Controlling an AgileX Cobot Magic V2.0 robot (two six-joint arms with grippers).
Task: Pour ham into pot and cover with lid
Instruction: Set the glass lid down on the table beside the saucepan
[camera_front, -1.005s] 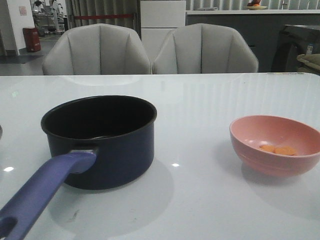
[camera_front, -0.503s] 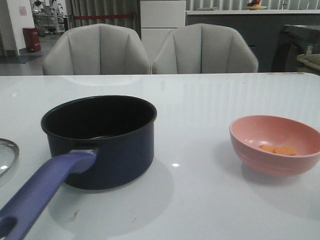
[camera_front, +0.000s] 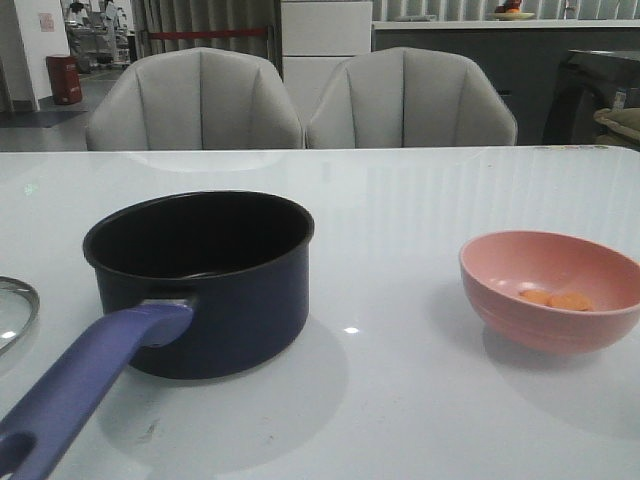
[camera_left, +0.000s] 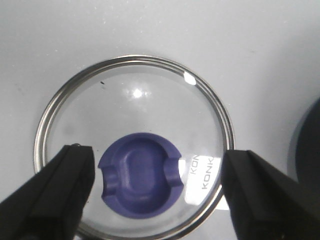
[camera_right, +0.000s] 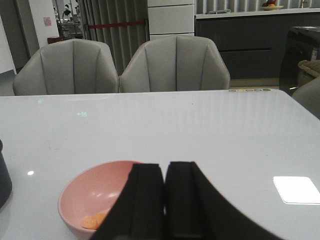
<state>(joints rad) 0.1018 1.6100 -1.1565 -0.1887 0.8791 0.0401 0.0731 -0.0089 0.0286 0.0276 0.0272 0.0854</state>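
On the white table (camera_front: 420, 200), the pot (camera_front: 200, 280) stands left, uncovered, beside the pink bowl (camera_front: 550, 290) holding the ham (camera_front: 556, 298). The right gripper (camera_right: 165, 200), fingers pressed together, sits just behind the bowl, nearer the ham. The left gripper (camera_left: 155, 185), spread wide, hangs directly above the lid (camera_left: 132, 145), straddling its knob (camera_left: 141, 175).

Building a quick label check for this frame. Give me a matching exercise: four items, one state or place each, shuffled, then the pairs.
Items:
1. ham
2. pot
3. lid
4. right gripper

States:
A. flat on the table, between open fingers
B. empty, handle pointing toward the camera
C. in the pink bowl
D. fingers together, above the bowl

Pairs: 1-C, 2-B, 3-A, 4-D
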